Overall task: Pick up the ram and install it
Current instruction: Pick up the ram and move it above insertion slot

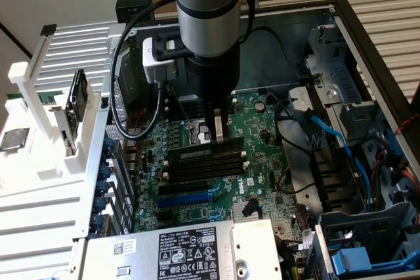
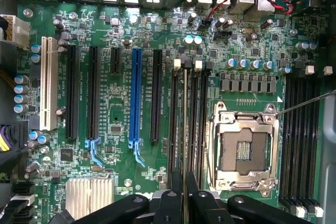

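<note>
Gripper (image 1: pixel 220 134) is clamping the ram (image 2: pixel 185 129) above the motherboard (image 2: pixel 118 103).
The ram is standing on edge between the fingers, running along a black slot (image 2: pixel 195 124) just beside the CPU socket (image 2: pixel 243 148); whether they are touching is unclear.

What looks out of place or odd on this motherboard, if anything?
The processor socket is empty, its contacts bare; a square silver chip lies apart on the white rack at the exterior view's left.
</note>
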Action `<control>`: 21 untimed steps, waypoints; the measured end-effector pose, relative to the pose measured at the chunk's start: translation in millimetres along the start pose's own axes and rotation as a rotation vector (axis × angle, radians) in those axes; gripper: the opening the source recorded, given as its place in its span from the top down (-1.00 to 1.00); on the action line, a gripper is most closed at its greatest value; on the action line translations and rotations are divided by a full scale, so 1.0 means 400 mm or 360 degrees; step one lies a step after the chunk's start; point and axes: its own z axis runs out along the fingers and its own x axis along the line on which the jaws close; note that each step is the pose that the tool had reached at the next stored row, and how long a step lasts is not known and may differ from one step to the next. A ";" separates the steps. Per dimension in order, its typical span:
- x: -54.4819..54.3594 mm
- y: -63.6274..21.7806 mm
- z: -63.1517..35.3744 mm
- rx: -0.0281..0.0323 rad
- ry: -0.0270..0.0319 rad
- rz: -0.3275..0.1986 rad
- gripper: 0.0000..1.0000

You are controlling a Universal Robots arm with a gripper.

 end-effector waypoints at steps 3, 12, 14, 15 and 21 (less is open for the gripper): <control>0.000 0.000 0.001 -0.00195 -0.00004 0.0003 0.73; 0.002 -0.010 0.005 -0.00417 -0.00025 0.0014 0.73; 0.006 -0.011 0.005 -0.00419 -0.00047 0.0016 0.73; 0.008 -0.011 0.005 -0.00425 -0.00052 0.0017 0.73; 0.012 -0.011 0.010 -0.00414 -0.00125 0.0040 0.73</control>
